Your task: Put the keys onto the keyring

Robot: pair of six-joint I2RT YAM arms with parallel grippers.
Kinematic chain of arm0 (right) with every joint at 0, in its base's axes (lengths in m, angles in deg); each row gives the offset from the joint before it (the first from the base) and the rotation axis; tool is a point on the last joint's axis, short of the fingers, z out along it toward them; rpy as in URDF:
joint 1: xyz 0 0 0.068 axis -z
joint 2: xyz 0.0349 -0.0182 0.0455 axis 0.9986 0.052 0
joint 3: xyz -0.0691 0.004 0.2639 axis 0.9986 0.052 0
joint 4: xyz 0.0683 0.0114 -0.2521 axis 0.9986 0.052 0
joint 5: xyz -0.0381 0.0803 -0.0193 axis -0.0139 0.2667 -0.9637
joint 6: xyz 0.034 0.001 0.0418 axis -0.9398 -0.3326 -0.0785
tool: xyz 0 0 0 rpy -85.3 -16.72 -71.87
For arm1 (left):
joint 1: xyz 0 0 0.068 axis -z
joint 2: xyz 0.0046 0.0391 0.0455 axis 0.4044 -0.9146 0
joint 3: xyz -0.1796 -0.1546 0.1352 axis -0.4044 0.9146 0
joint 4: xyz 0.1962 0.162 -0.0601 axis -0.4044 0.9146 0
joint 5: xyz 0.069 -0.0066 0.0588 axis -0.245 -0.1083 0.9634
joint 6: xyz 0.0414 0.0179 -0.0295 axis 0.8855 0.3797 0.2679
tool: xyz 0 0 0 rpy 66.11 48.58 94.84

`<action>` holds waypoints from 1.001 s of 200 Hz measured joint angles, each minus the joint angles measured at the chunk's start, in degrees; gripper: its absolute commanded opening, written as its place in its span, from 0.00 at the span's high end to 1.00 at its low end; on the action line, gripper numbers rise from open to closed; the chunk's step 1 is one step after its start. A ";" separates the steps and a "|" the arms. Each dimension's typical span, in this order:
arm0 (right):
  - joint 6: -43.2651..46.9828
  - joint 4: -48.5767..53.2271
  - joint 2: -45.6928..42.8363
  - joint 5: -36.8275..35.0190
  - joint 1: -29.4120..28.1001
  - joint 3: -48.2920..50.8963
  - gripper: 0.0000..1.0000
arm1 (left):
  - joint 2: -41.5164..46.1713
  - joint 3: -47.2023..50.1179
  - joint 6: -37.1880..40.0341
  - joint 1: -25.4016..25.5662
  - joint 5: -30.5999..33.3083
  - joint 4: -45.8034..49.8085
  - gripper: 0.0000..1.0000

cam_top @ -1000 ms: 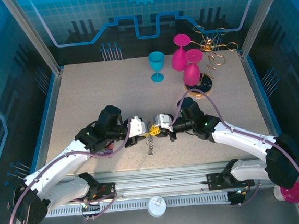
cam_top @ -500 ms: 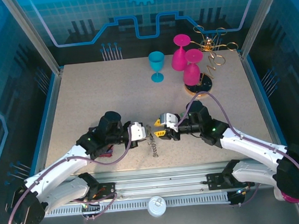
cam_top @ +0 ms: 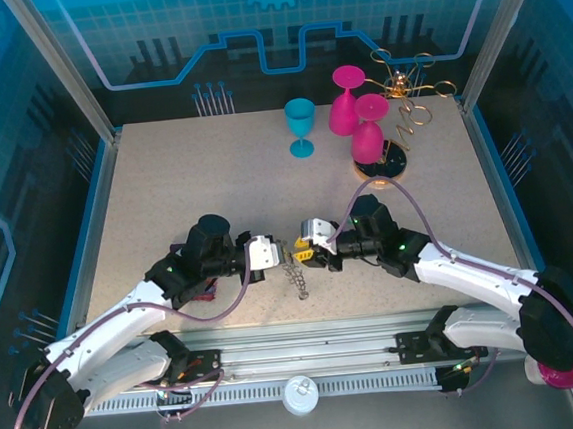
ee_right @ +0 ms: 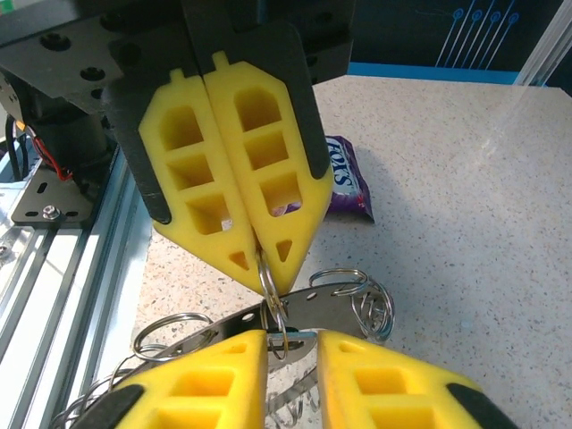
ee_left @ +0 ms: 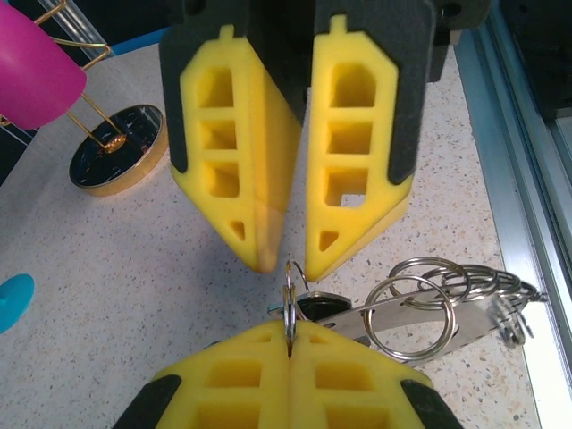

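Purple packet (ee_right: 347,183) on the counter (ee_right: 465,188) reads "ors". Left claw (ee_left: 290,344) pinches the keyring (ee_left: 429,315) by a loop, right claw (ee_left: 291,265) narrowly apart just opposite.

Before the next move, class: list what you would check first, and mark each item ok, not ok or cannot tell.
1. Left gripper shut on a wire loop: ok.
2. Right gripper open, jaws either side of that loop: ok.
3. Keyring within reach of both grippers: ok.
4. Keys found and identified: cannot tell.
5. Purple packet apart from the keyring: ok.
6. Gold stand's base well away from the grippers: ok.
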 measured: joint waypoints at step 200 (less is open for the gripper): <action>-1.14 -1.55 0.98 0.61 0.24 0.02 0.76 | 1.66 1.97 -1.05 1.18 0.39 -5.29 1.00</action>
